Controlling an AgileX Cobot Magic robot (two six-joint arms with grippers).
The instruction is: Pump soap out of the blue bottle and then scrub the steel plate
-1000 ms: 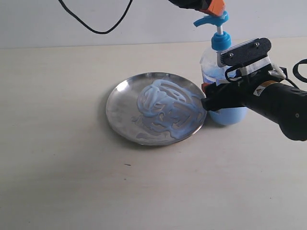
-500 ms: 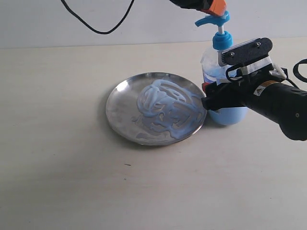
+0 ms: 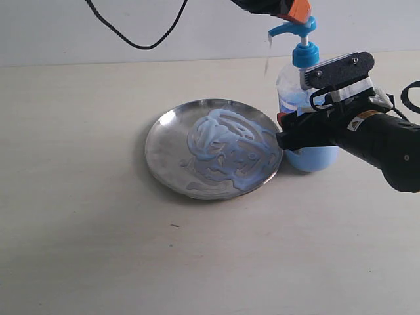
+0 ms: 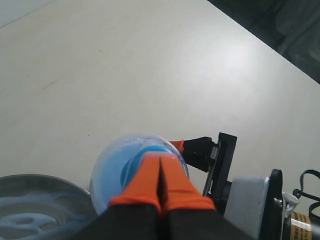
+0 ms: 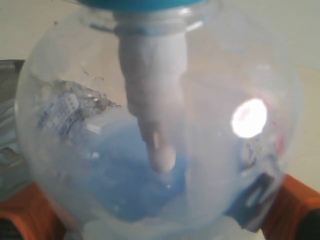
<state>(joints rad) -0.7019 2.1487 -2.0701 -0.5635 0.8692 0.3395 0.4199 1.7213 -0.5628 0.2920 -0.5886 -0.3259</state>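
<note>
A pale beige tabletop [image 3: 85,262] runs left to right, with a tiny dark speck [image 3: 174,226] on its near part. Past the far edge is a white wall [image 3: 46,33]; a black cable [image 3: 139,46] loops down before it, far left.

A pale beige desk [image 3: 79,249] with a matte, faintly speckled top meets a plain white wall [image 3: 52,29] behind it. A black cable [image 3: 134,43] loops down before that wall.
</note>
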